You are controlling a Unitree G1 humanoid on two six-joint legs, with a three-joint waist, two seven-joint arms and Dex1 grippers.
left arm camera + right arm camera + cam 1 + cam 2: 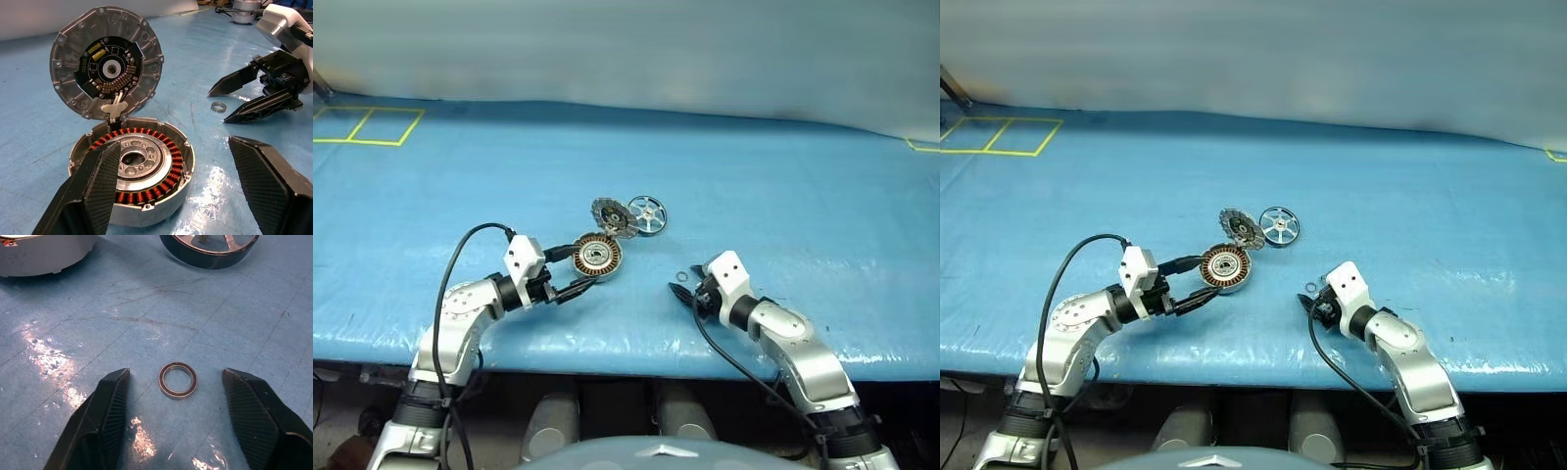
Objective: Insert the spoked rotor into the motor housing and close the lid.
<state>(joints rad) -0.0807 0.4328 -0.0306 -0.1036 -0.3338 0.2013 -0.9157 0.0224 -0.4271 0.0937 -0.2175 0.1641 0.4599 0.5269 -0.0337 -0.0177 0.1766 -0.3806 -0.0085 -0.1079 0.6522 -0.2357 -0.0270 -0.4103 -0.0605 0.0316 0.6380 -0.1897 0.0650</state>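
Observation:
The motor housing [597,256], a silver cup with copper windings, sits on the blue table. Its grey lid [613,215] stands up open at the far rim, showing a dark circuit board [108,68]. The spoked rotor [648,214] lies just right of the lid, with nothing touching it. My left gripper [583,267] is open at the housing's near-left side. One finger [93,196] is in front of the cup and the other [269,181] stands apart from it. My right gripper [177,426] is open, low over the table.
A small metal ring [177,380] lies flat on the table between the right gripper's fingers, touching neither. Yellow tape lines [367,125] mark the far left corner. The table's front edge [636,352] runs just below both arms.

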